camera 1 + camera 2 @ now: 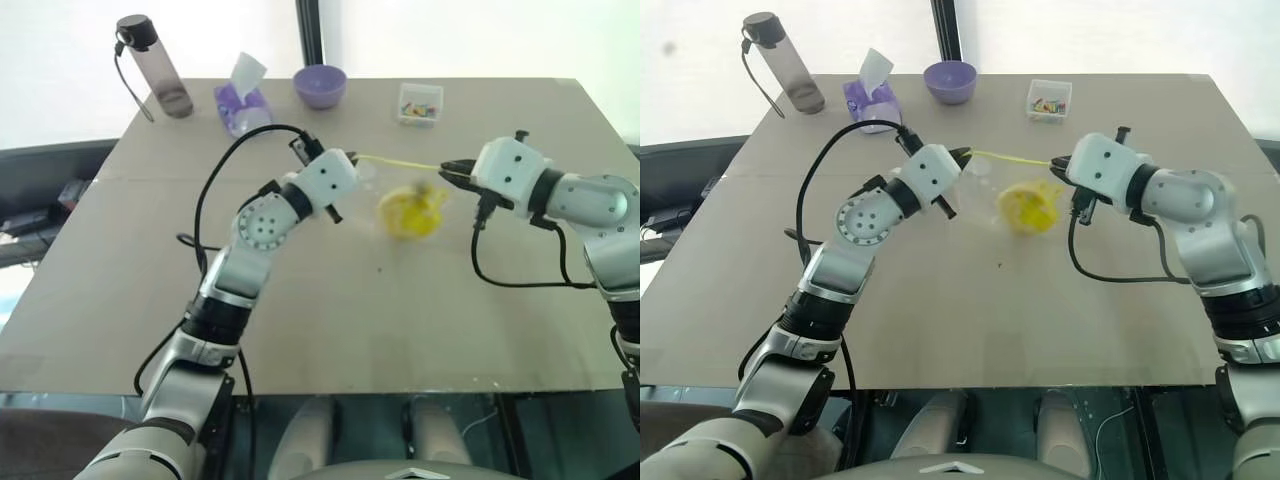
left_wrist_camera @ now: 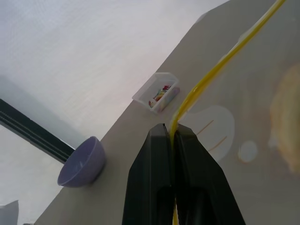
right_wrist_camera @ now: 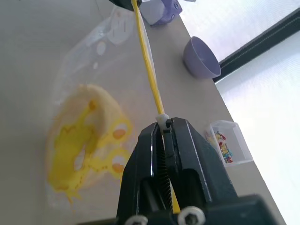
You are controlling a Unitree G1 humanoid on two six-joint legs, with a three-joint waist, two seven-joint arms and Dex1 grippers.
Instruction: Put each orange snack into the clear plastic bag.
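The clear plastic bag (image 1: 392, 196) hangs above the middle of the table, stretched between my two grippers by its yellow strip (image 1: 400, 162). My left gripper (image 1: 353, 160) is shut on the strip's left end, and my right gripper (image 1: 446, 168) is shut on its right end. The orange snack (image 1: 410, 212) sits inside the bag, low under the strip. In the left wrist view the left gripper (image 2: 171, 129) pinches the strip (image 2: 211, 75). Through the crinkly film in the right wrist view, the snack (image 3: 86, 140) lies beside the right gripper (image 3: 165, 123).
Along the table's far edge stand a dark bottle (image 1: 157, 66), a purple tissue pack (image 1: 243, 106), a purple bowl (image 1: 320, 85) and a small clear box of colourful bits (image 1: 420, 103). The brown table (image 1: 330, 320) reaches toward me, with a black cable looping by each arm.
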